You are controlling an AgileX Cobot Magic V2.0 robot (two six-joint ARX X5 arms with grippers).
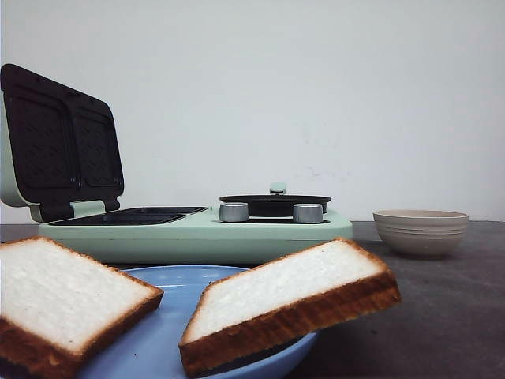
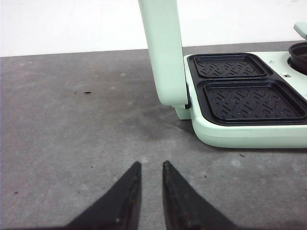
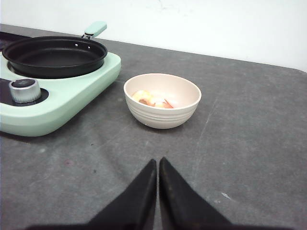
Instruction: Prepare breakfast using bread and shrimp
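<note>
- Two slices of bread are seen in the front view, both resting on a blue plate [image 1: 170,335] at the near edge of the grey worktop [image 1: 442,316]: the left slice [image 1: 67,304] hangs over the plate's left side, and the right slice [image 1: 288,304] lies tilted across the plate's right rim.
- Neither slice appears in either wrist view, so their place relative to the jaws cannot be told.
- A mint-green breakfast maker [image 1: 197,233] is set behind the plate, with its lid [image 1: 59,142] raised upright on the left.
- The left gripper [image 2: 150,166] is held above bare worktop, its jaws slightly parted with a narrow gap between the tips and nothing between them.
- Ahead of the left jaws and off to one side, the two black ridged sandwich plates [image 2: 252,98] of the maker are exposed, with the raised lid standing at their edge.
- The right gripper [image 3: 158,162] is held with its jaws closed, tips touching, and nothing gripped.
- Directly ahead of the right jaws, apart from them, a beige bowl [image 3: 162,100] is standing on the worktop; pale pinkish-orange pieces, apparently shrimp [image 3: 151,99], are lying inside it.
- Just beside the bowl, a black pan [image 3: 53,55] with a mint handle is seated on the maker, and a silver knob [image 3: 24,89] is seen in front of it.
</note>
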